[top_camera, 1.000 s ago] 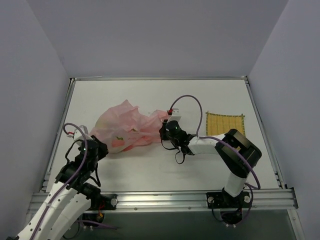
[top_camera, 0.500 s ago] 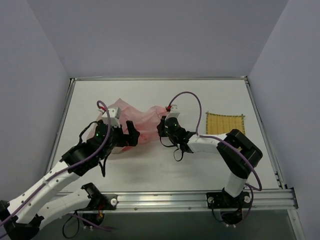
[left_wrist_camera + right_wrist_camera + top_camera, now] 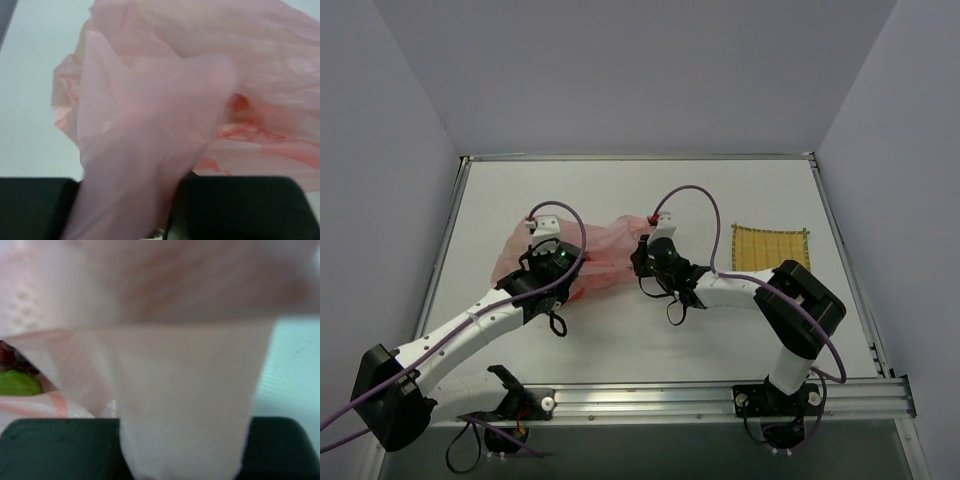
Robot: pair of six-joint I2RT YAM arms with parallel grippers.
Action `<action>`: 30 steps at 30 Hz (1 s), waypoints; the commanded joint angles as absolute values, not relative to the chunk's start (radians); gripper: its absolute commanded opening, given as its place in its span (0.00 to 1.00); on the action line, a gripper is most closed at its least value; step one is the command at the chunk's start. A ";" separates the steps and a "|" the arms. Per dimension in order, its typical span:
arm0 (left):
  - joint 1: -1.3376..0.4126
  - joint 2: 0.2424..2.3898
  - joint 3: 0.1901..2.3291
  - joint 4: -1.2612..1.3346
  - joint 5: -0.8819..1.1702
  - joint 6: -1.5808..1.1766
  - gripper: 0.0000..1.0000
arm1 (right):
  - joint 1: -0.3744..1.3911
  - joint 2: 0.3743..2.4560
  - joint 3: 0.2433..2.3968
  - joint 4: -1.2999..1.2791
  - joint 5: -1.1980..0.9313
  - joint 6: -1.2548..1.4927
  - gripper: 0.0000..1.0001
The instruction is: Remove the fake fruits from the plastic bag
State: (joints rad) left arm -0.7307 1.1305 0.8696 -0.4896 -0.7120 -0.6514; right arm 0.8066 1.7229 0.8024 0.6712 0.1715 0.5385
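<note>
The pink plastic bag (image 3: 605, 243) lies crumpled on the table between my two grippers. My left gripper (image 3: 563, 268) is on its left part. In the left wrist view a fold of the bag (image 3: 150, 125) runs down between the black fingers (image 3: 240, 205), which are shut on it. My right gripper (image 3: 642, 258) is at the bag's right edge, shut on a strip of film (image 3: 185, 405). Inside the bag the right wrist view shows a lime-green fruit (image 3: 17, 382) and a dark red bit above it. An orange-red patch (image 3: 239, 102) shows through the film.
A yellow woven mat (image 3: 770, 245) lies behind the right arm. The table (image 3: 720, 190) is walled on three sides. A purple cable loops above the right gripper.
My left arm has swung up from the near left and its gripper has gone onto the bag's left part. The right gripper has shifted slightly left with the bag edge, and the bag is flatter.
</note>
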 commanded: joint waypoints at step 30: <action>-0.634 0.485 0.288 -0.405 -0.468 -1.035 0.02 | 0.791 1.349 0.842 0.292 0.238 0.450 0.93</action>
State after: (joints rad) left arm -0.6247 0.4965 0.2733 -0.4641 -0.4900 -1.0580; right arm 0.7757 1.4914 0.8062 0.4191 0.1825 0.5243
